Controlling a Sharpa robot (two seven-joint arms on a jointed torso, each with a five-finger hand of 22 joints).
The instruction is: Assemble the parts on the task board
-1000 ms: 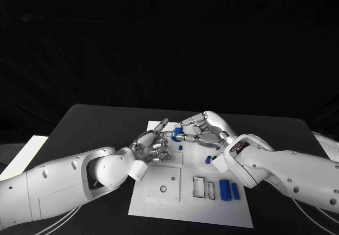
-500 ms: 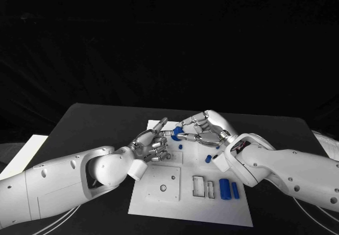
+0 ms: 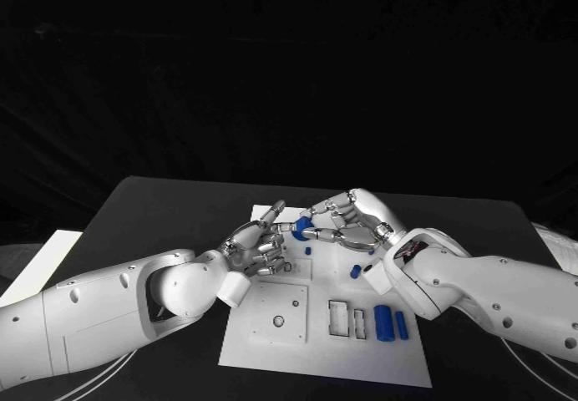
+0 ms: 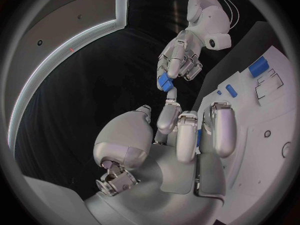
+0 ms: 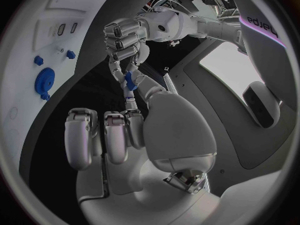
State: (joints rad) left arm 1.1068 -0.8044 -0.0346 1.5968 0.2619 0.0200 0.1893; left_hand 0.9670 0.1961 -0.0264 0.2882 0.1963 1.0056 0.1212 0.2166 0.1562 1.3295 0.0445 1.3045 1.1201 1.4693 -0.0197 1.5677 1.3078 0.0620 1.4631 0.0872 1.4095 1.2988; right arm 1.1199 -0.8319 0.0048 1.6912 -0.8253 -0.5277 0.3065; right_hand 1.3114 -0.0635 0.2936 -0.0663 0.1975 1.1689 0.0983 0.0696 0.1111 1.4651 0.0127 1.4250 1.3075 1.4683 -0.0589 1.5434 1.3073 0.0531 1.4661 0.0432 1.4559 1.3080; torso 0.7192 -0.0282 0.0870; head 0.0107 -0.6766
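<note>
The right hand (image 3: 349,224) is hovering over the far end of the task board (image 3: 271,334), pinching a small blue part (image 3: 302,229) at its fingertips, the rest of its fingers curled in. Facing it, the left hand (image 3: 256,246) is reaching one finger out towards that same part, the others folded; whether that fingertip is actually touching the blue piece, I cannot tell, and nothing is showing inside its curled fingers. In the left wrist view the blue part (image 4: 165,83) is sitting at the tips of the right hand (image 4: 181,60), up off the board.

My read: this is a handover or a re-seating of the part. Doing it well means the right hand keeping its pinch firm until the left has a sure hold, because a slip sends the piece down among the others.

On the white board, a blue cylinder (image 3: 382,322) and a slimmer blue bar (image 3: 401,326) are lying side by side beside two rectangular slots (image 3: 347,322). A blue peg (image 3: 356,271) is standing near the right wrist. The black counter (image 3: 157,217) is running off into darkness.
</note>
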